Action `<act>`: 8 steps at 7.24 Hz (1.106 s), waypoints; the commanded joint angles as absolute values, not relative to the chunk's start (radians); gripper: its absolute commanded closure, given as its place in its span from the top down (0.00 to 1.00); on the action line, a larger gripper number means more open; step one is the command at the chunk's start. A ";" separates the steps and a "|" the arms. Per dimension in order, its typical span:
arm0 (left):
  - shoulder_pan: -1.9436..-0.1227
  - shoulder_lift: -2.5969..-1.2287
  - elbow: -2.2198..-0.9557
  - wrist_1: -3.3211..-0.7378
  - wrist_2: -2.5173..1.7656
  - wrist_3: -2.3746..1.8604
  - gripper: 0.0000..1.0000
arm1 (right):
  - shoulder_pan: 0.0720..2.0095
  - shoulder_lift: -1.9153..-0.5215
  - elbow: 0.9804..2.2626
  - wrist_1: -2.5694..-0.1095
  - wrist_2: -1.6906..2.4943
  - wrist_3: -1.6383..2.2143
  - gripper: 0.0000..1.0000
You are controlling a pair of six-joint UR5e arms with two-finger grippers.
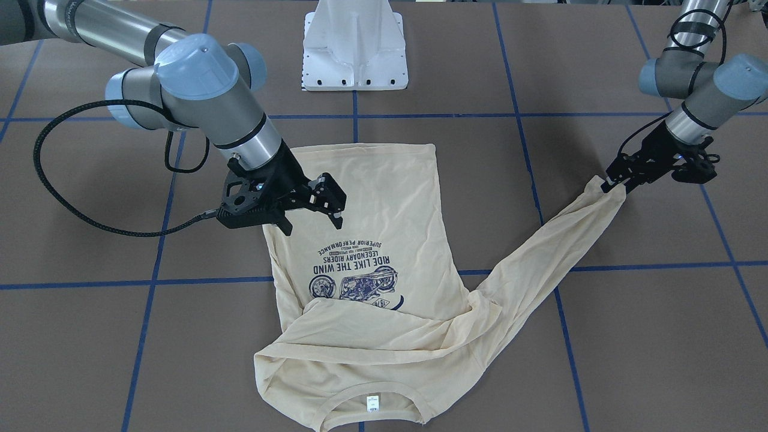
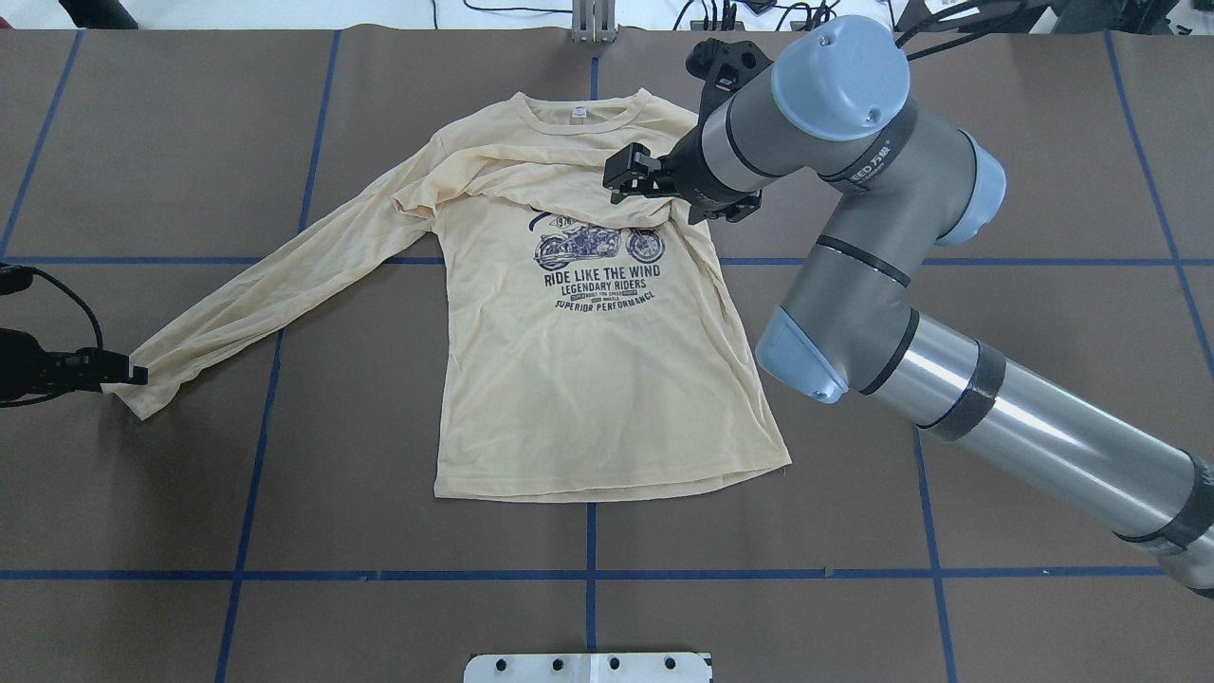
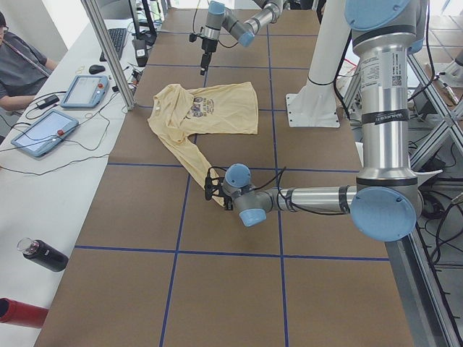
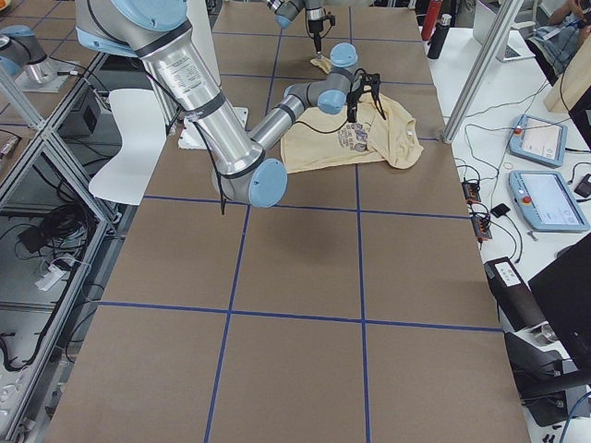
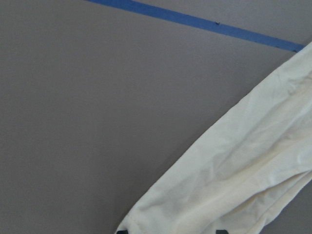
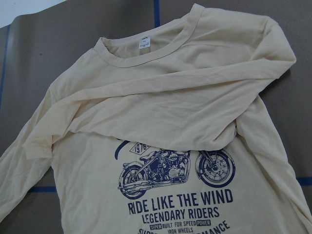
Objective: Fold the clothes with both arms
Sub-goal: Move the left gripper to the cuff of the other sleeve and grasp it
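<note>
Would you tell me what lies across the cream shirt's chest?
The cream long-sleeved T-shirt's own sleeve lies folded across it, covering the top of the navy motorcycle print; the lettering below shows.

Left arm stretched low, jaws part open, closing on shirt cuff, right arm bent, jaws spread wide.

One T-shirt, two arms, one pedestal, two tablets, two bottles

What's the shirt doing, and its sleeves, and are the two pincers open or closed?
T-shirt: lying flat, print up.
Outstretched sleeve: stretched sideways, cuff between closing jaws.
Other sleeve: folded across the chest.
Left pincer: part open, closing on the outstretched sleeve's cuff.
Right pincer: open over the shirt, holding nothing.
</note>
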State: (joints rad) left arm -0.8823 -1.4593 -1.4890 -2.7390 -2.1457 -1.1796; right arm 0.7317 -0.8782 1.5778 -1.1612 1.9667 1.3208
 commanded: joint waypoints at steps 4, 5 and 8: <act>-0.873 -1.453 -1.485 -2.735 -2.143 -1.178 0.71 | 0.730 -0.882 1.577 -1.161 1.967 1.321 0.99; -0.873 -1.451 -1.485 -2.735 -2.143 -1.180 0.72 | 0.730 -0.882 1.577 -1.161 1.965 1.321 0.99; -0.873 -1.451 -1.488 -2.732 -2.144 -1.181 0.40 | 0.730 -0.885 1.577 -1.160 1.967 1.321 0.99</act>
